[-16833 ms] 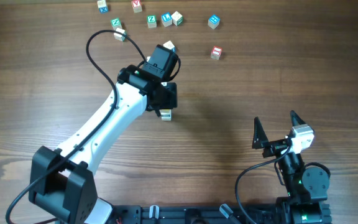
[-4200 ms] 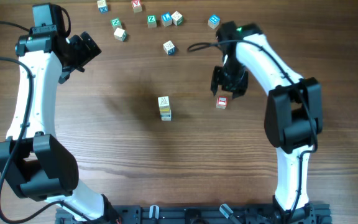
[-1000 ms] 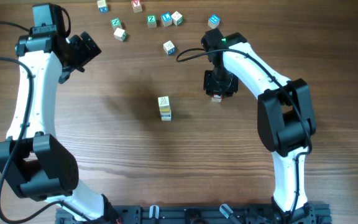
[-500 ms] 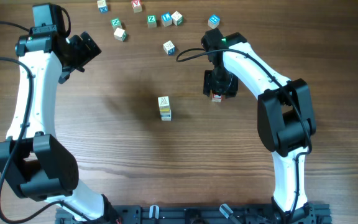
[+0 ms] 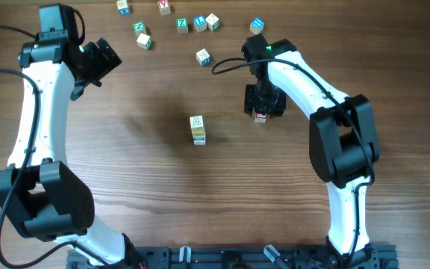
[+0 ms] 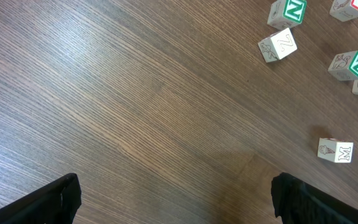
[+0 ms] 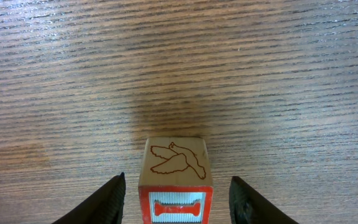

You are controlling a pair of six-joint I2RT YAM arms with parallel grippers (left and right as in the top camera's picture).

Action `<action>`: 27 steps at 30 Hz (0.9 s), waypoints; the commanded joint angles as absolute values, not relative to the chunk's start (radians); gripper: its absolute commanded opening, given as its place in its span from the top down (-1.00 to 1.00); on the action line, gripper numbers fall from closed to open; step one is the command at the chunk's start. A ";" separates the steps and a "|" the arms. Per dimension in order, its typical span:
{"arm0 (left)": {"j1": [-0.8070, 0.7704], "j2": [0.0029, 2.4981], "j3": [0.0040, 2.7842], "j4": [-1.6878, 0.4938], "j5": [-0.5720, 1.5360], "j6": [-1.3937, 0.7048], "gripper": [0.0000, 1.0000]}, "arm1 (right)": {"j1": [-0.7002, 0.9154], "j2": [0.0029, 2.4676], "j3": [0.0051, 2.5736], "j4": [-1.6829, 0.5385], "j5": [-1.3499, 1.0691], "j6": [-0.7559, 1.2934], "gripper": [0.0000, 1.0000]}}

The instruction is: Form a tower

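R gripper [image 7: 178,200] stands open around the small pale wooden cube w/ red face [image 7: 176,163], a gap on each side. L gripper [image 6: 179,202] wide open above brown wooden table [image 6: 104,93].

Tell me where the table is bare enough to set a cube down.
Bare: the wood between the tower and the left arm; the near stretch before the tower, between both arms; the narrower strip between tower and right gripper. Crowded: the far edge, where loose cubes cluster.
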State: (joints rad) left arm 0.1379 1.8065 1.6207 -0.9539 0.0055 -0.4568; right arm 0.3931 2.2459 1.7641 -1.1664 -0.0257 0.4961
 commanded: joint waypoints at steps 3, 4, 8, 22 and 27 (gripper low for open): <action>0.140 1.787 1.635 -0.954 -0.001 -0.449 -1.00 | 0.393 2.229 1.774 -1.171 -0.034 0.496 -0.05; 0.140 1.787 1.635 -0.954 -0.001 -0.449 -1.00 | 0.393 2.229 1.774 -1.171 -0.034 0.496 0.01; 0.140 1.787 1.635 -0.954 -0.001 -0.449 -1.00 | 0.393 2.229 1.774 -1.179 -0.035 0.496 0.03; 0.140 1.787 1.635 -0.954 -0.001 -0.449 -1.00 | 0.393 2.229 1.774 -1.160 -0.052 0.497 0.43; 0.140 1.787 1.635 -0.954 -0.001 -0.449 -1.00 | 0.393 2.229 1.774 -1.145 -0.052 0.497 0.43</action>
